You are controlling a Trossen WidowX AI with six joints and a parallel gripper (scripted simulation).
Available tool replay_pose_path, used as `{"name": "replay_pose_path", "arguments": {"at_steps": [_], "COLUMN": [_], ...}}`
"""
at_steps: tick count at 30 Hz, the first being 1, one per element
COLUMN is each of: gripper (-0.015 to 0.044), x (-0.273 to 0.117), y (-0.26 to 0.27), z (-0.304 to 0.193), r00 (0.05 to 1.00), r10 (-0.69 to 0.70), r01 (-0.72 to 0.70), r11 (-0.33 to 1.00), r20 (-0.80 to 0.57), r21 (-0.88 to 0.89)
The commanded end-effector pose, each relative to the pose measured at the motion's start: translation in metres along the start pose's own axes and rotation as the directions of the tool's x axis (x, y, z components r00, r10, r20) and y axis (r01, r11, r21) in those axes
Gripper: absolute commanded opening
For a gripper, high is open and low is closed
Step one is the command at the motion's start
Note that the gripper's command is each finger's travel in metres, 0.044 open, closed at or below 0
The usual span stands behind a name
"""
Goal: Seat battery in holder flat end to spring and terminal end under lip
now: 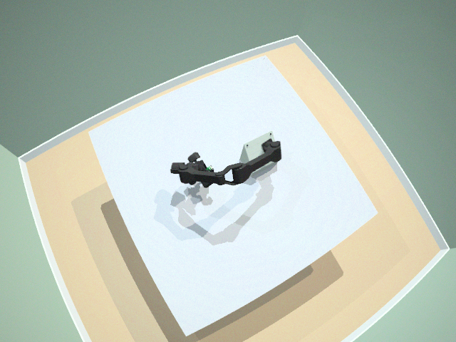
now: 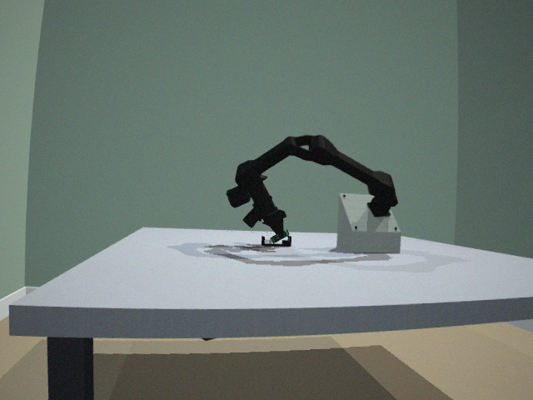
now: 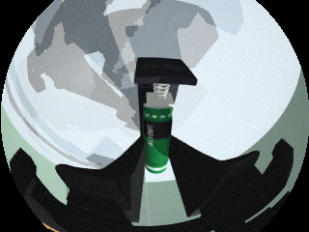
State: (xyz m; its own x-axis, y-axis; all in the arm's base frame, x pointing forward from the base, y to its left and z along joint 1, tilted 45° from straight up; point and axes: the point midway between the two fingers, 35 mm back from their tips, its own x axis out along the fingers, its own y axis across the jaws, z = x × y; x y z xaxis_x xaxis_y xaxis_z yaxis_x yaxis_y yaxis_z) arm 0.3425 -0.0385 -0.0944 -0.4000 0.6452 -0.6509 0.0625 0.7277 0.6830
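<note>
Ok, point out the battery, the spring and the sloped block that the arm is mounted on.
battery [image 3: 157,151], wrist view, green casing
spring [image 3: 161,90], wrist view, its coils
sloped block [image 2: 368,242], exterior view, front face

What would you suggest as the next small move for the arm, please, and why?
I would probably lower the raised end of the green battery gently into the holder, keeping the other end toward the spring. The end effector grips the battery, which is tilted, its spring-side end low and its opposite end high.
</note>
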Motion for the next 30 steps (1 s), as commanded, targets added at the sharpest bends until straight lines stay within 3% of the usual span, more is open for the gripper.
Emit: {"name": "replay_pose_path", "arguments": {"at_steps": [1,30], "gripper": [0.0074,0.0074], "x": [-0.001,-0.006], "y": [-0.001,-0.001], "z": [0.003,0.015], "r00": [1.000,1.000], "r10": [-0.003,0.000], "r01": [0.003,0.000], "r11": [1.000,1.000], "r20": [0.001,-0.003], "r21": [-0.003,-0.003]}}
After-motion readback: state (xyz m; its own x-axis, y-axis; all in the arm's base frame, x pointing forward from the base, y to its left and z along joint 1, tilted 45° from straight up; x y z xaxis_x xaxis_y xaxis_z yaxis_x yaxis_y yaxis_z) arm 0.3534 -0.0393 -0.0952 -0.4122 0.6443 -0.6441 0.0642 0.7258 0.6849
